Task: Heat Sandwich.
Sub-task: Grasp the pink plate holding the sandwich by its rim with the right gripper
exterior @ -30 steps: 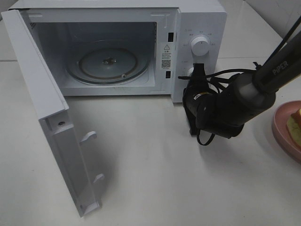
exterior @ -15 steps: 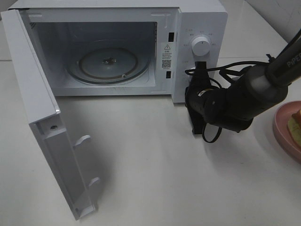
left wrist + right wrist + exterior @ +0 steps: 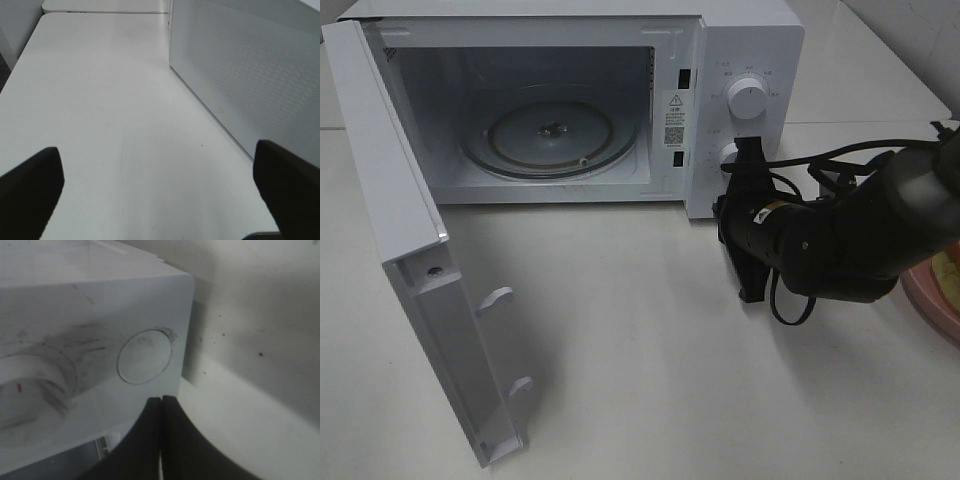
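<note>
The white microwave (image 3: 750, 40) stands open, its glass turntable (image 3: 550, 130) bare and its door (image 3: 390, 180) swung out to the left. My right gripper (image 3: 750, 158) is shut and empty, its tips (image 3: 161, 405) close in front of the control panel, by the round button (image 3: 145, 356) and below the dial (image 3: 747, 97). The pink plate (image 3: 932, 305) lies at the right edge, mostly behind my right arm. Only a yellowish sliver of the sandwich (image 3: 950, 268) shows on it. My left gripper (image 3: 160, 200) is open and empty over the table, beside the microwave's perforated side (image 3: 250, 65).
The white table (image 3: 620, 350) stretches in front of the microwave. The open door juts far toward the front left. Black cables loop around my right wrist (image 3: 790, 300). A tabletop seam runs behind the microwave.
The right arm has shifted right and toward the front, now covering more of the plate. The microwave door swung a little further open about a second ago, then stayed still.
</note>
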Robot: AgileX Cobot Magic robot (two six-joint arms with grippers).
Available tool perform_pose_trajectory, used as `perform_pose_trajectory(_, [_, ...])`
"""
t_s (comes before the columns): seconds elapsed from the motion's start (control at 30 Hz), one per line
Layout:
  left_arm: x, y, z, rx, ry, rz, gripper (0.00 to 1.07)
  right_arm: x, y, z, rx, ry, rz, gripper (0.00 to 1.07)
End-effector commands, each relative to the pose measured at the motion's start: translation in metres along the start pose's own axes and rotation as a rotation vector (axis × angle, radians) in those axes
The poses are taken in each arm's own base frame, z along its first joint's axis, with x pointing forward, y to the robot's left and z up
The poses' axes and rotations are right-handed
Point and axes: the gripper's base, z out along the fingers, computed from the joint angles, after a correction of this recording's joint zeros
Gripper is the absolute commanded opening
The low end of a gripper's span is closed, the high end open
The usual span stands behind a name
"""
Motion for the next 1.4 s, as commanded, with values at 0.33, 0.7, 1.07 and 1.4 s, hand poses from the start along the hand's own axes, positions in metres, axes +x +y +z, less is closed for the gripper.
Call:
perform_pose_trajectory(0.33, [0.002,0.0,-0.003,-0.001,-0.019,-0.005,0.98,-0.001,-0.004,-0.042,0.142,0.128,-0.192,0.01])
perform_pose_trajectory(0.7, [0.002,0.0,-0.003,-0.001,-0.019,-0.005,0.98,0.003,0.0,-0.059,0.223,0.255,-0.608,0.02])
perform_pose_trajectory(1.07, [0.002,0.0,-0.003,-0.001,-0.019,-0.005,0.98,0.013,0.01,-0.066,0.26,0.514,-1.292,0.05])
perform_pose_trajectory(1.4, [0.002,0.0,-0.003,-0.001,-0.018,-0.005,0.98,0.017,0.026,-0.089,0.203,0.739,-1.683,0.09])
